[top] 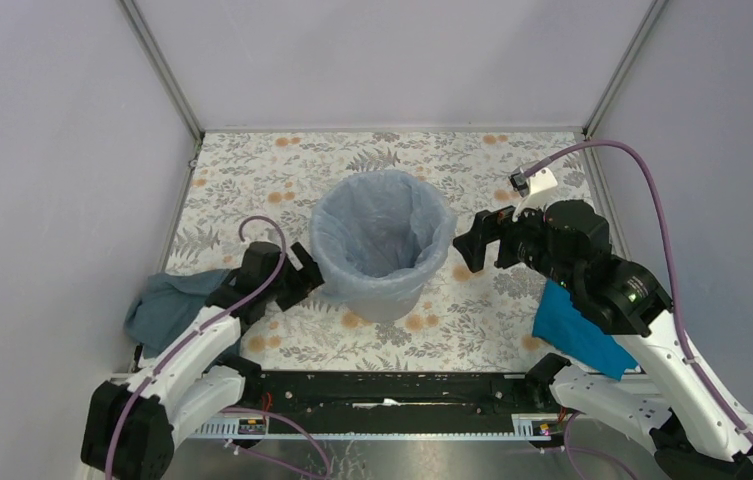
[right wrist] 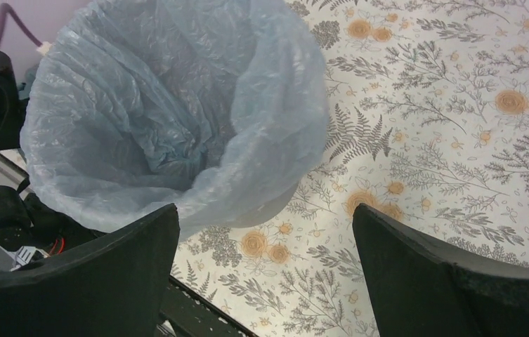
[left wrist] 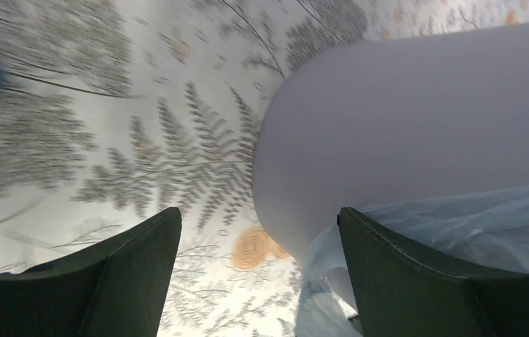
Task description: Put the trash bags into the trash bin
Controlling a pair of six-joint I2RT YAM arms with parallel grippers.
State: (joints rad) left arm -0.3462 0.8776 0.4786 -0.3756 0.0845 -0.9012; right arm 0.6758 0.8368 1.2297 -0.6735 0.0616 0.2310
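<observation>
The light-grey trash bin (top: 382, 295) stands upright in the middle of the floral table. A pale-blue trash bag (top: 382, 225) lines it, its wrinkly film folded out over the rim. My left gripper (top: 304, 275) is low at the bin's left side, open. In the left wrist view, the left gripper (left wrist: 258, 214) faces the bin's wall (left wrist: 402, 119), and the bag's hanging hem (left wrist: 472, 225) lies against the inner face of its right finger. My right gripper (top: 464, 250) hovers just right of the rim, open. In the right wrist view, the right gripper (right wrist: 265, 209) has only table between its fingers, with the bag (right wrist: 177, 105) and bin wall (right wrist: 261, 217) beyond.
A dark teal-grey cloth (top: 167, 305) lies at the table's left edge under my left arm. A bright blue cloth (top: 572, 335) lies at the right under my right arm. A black rail (top: 392, 390) runs along the near edge. White walls close in three sides.
</observation>
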